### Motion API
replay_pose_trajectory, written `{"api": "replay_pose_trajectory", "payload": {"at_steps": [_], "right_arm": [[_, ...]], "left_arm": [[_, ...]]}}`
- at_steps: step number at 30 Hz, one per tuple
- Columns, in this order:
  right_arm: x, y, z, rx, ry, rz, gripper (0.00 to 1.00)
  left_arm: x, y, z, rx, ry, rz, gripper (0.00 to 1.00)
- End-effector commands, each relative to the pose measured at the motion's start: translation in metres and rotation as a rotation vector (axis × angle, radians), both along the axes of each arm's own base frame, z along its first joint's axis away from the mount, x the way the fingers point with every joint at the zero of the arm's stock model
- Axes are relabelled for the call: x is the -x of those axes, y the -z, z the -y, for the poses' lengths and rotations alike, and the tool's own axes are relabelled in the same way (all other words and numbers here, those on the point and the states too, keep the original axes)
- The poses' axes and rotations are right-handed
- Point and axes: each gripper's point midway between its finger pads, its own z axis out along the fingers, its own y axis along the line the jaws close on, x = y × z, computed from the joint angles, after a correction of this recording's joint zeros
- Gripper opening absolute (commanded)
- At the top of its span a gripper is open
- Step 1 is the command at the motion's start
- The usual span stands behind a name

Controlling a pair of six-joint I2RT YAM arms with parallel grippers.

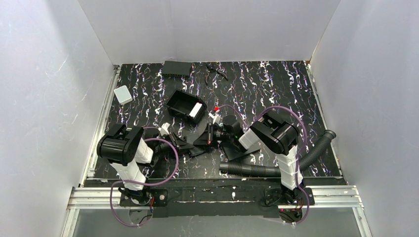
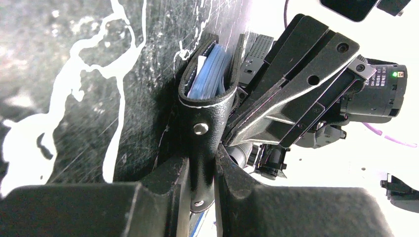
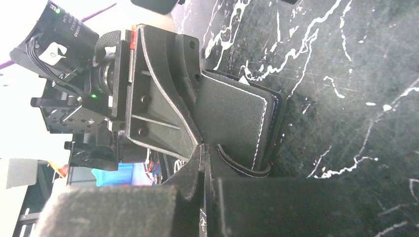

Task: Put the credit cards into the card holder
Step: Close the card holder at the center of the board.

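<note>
In the left wrist view, the left hand [image 2: 202, 170] is closed tight on the snap-studded strap of a black stitched leather card holder [image 2: 207, 106], one finger pressed to each side of the strap. Pale-blue glossy credit cards [image 2: 210, 74] sit inside the holder's pocket, their edges showing at its open mouth. The holder lies against the black, white-veined desk [image 2: 59, 98].

In the right wrist view, the right hand [image 3: 203, 155] has its fingers brought almost together, only a thin seam between them, at the holder's lower corner where the strap curls. I cannot tell whether they pinch any leather.

From the top camera, both hands meet over the holder a little left of centre, nearer the near edge than the far edge. A black open-topped box [image 1: 180, 103] sits beyond them toward the far edge. A small white square block [image 1: 122, 94] lies by the left edge, and a black ribbed hose [image 1: 257, 170] runs along the near edge on the right.
</note>
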Motion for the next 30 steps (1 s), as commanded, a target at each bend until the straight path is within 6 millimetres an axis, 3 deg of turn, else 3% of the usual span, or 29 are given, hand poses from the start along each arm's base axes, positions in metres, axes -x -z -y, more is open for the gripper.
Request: {"api": "replay_pose_trajectory", "payload": {"at_steps": [1, 5, 11, 16, 21, 25, 28, 30], "right_arm": [[0.046, 0.178, 0.127, 0.696, 0.178, -0.319, 0.01], [0.050, 0.187, 0.133, 0.772, 0.169, -0.372, 0.01], [0.053, 0.201, 0.148, 0.919, 0.184, -0.430, 0.01], [0.059, 0.219, 0.151, 0.935, 0.173, -0.451, 0.01], [0.073, 0.229, 0.159, 0.897, 0.184, -0.447, 0.01], [0.083, 0.229, 0.166, 0.840, 0.221, -0.491, 0.01], [0.082, 0.229, 0.161, 0.797, 0.213, -0.497, 0.01], [0.071, 0.218, 0.147, 0.730, 0.192, -0.449, 0.01]], "left_arm": [[0.024, 0.031, -0.019, -0.079, -0.066, -0.117, 0.00], [0.024, 0.030, -0.022, -0.110, -0.069, -0.057, 0.00], [0.014, 0.013, -0.025, -0.139, -0.072, 0.105, 0.00], [0.009, 0.007, -0.027, -0.145, -0.089, 0.143, 0.00], [0.013, 0.012, -0.023, -0.100, -0.092, 0.067, 0.00], [0.010, 0.003, -0.021, -0.022, -0.121, 0.056, 0.00], [0.009, -0.002, -0.019, 0.017, -0.120, 0.045, 0.00], [0.010, 0.000, -0.019, 0.018, -0.116, 0.039, 0.00]]}}
